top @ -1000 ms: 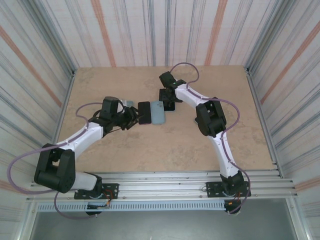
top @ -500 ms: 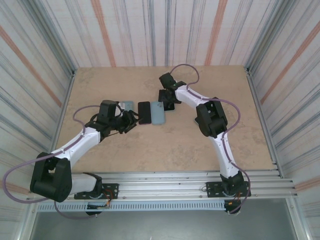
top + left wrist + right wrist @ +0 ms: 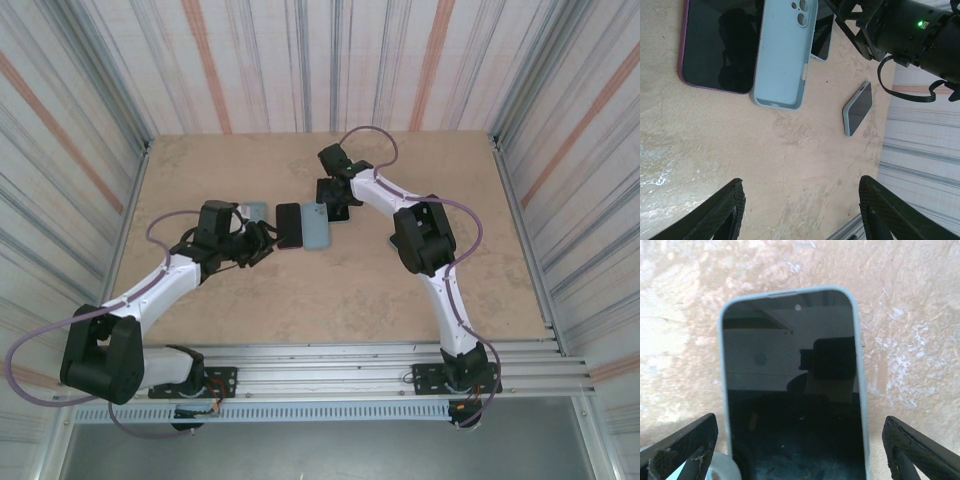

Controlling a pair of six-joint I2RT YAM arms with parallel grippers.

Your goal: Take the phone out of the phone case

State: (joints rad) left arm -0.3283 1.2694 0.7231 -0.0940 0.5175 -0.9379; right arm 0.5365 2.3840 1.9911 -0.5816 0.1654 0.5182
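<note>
Our left gripper (image 3: 800,200) gapes empty over the mottled beige tabletop (image 3: 790,165); our right gripper (image 3: 799,440) stands open astride a pale-cased black phone (image 3: 792,380) at frame centre; striped corrugated walls (image 3: 300,60) behind.

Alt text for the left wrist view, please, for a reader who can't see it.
A black-screened phone and a light blue phone case, open side up, lie side by side on a tan table. The left end effector hovers open, holding nothing.
</note>
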